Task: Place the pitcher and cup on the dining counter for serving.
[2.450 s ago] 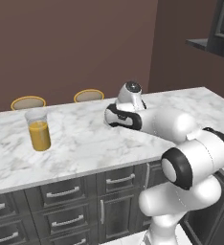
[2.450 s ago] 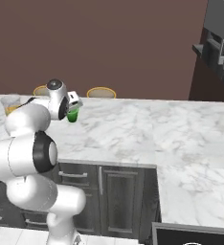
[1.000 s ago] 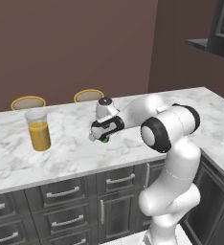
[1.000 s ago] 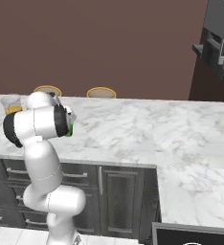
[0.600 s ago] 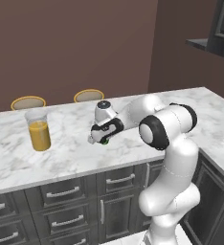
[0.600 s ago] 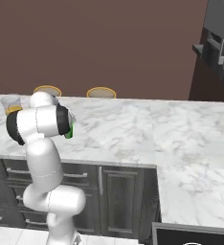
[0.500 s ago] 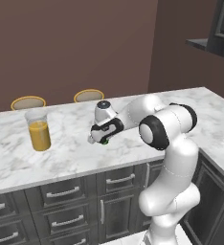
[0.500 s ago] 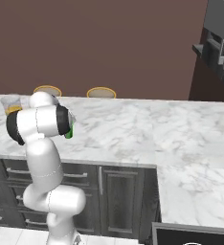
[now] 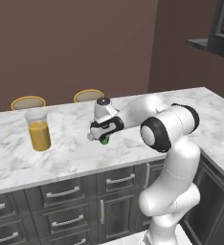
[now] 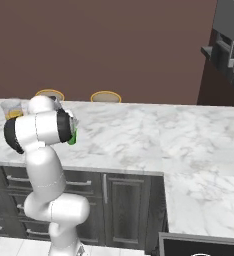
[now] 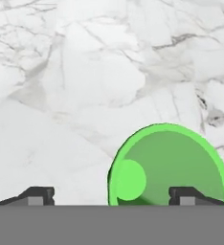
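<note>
— Where's the cup?
— Upright on the marble tabletop, straight under the hand, right of the pitcher with its orange liquid.
— Gripped?
— No. Fingers spread wide apart, one over the cup's mouth, the other clear of its rim.
— Backdrop?
— Two tan-rimmed stools beyond the far edge, dark drawers below.

White arm folds out toward nine o'clock, wrist bent down, gripper pointing low, jaws spread wide, dark fingertips well apart at the frame's bottom.
</note>
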{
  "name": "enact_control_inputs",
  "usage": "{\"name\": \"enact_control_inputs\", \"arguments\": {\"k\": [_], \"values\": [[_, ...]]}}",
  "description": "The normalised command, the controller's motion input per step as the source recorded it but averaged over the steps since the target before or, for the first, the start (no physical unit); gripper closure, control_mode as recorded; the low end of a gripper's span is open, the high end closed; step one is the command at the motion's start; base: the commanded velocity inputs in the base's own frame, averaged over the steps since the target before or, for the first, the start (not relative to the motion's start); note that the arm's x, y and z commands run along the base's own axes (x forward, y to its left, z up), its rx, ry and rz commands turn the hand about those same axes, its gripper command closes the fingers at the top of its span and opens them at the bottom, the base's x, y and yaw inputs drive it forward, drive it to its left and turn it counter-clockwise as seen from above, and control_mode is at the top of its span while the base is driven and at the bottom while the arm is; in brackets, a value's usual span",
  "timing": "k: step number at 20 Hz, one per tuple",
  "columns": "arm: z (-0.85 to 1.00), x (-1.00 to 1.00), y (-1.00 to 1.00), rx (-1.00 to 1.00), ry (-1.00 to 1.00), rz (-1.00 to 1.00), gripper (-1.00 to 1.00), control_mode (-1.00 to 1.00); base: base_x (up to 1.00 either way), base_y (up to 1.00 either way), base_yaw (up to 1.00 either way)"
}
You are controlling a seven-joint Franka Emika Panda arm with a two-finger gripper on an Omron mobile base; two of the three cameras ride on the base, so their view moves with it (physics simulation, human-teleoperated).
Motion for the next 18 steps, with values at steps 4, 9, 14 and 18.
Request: {"name": "enact_control_inputs", "arguments": {"k": [4,9,14,18], "values": [[0.68,-0.18,0.00,0.00,-0.10,-0.03,-1.00,-1.00,0.00,0.00,0.00],[0.74,-0.42,-0.01,0.00,-0.20,-0.01,-1.00,-1.00,0.00,0.00,0.00],[0.67,-0.76,-0.14,0.04,-0.30,0.00,-1.00,-1.00,0.00,0.00,0.00],[0.59,-0.93,-0.22,0.10,-0.35,0.00,-1.00,-1.00,0.00,0.00,0.00]]}}
